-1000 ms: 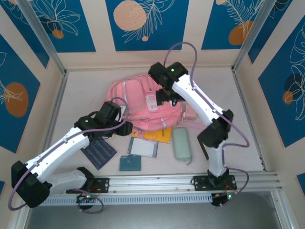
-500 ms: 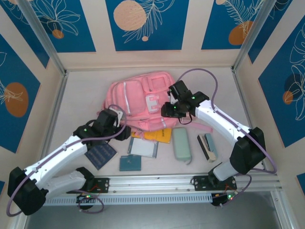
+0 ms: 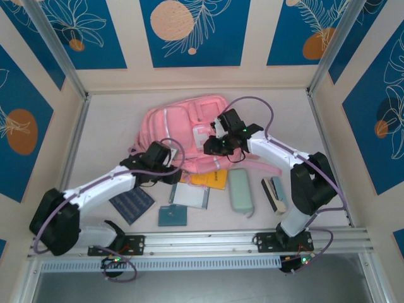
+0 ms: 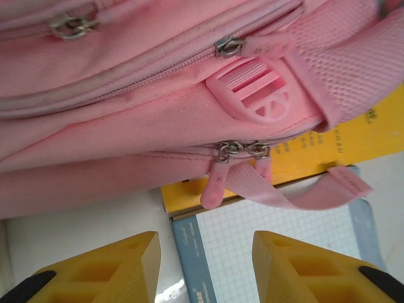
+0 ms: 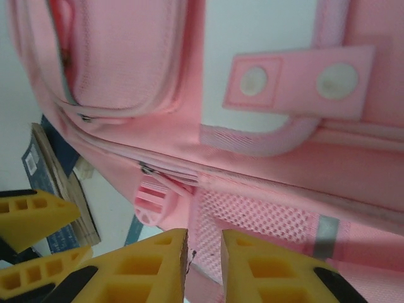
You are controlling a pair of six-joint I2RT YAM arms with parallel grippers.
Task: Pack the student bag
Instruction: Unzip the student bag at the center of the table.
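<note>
The left gripper had its yellow fingers apart with nothing between them. It was just by the bottom edge of the student bag, above a squared notebook and a yellow book. The right gripper was nearly closed at the bag's side. I could not tell if it pinched the cloth. The pink bag lay flat on the table.

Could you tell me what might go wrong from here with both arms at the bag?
The left gripper, open, faces two zip pulls with a loose strap just below; closing could catch the strap instead.
The bag lies over the yellow book, so a tug may drag it.
The right gripper works close beside the left one; they could bump.
</note>
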